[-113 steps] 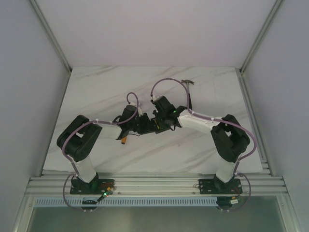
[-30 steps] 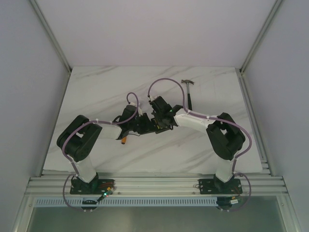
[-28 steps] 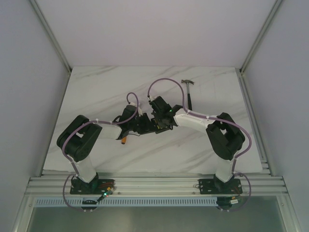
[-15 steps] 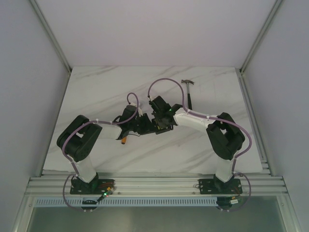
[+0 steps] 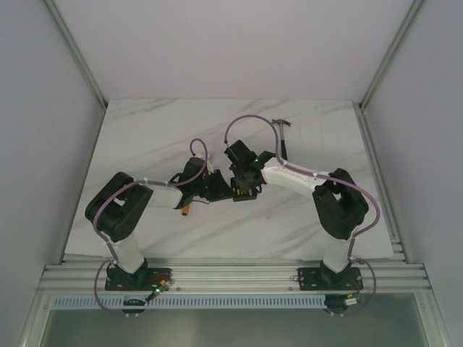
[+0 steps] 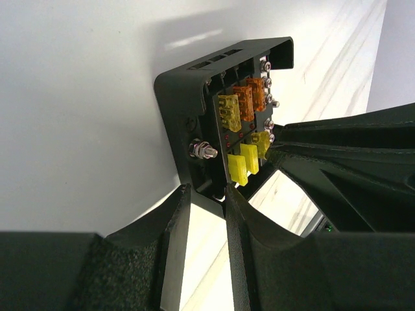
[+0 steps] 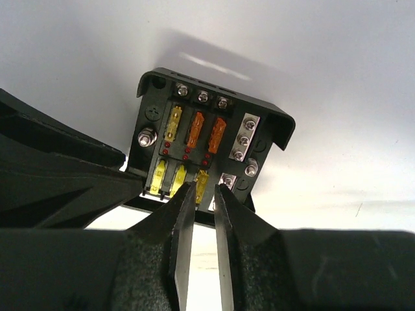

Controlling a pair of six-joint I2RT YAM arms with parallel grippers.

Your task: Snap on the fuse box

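Note:
The fuse box (image 6: 194, 110) is a black square box with its lid off, showing rows of yellow and orange fuses; no clear lid is in view. My left gripper (image 6: 205, 189) is shut on the box's lower edge and holds it up off the table. The box also shows in the right wrist view (image 7: 259, 139). My right gripper (image 7: 202, 186) is slightly open round a yellow fuse (image 7: 202, 180) at the right end of the lower row. In the top view both grippers, left (image 5: 219, 186) and right (image 5: 240, 189), meet at mid-table and hide the box.
A small orange piece (image 5: 187, 210) lies on the marble table (image 5: 145, 137) just in front of the left forearm. A hammer (image 5: 281, 124) lies at the back right, partly behind the right arm's cable.
The right wrist has turned and shifted slightly at the fuse box, and its cable loop now crosses the hammer. The left arm has held still.

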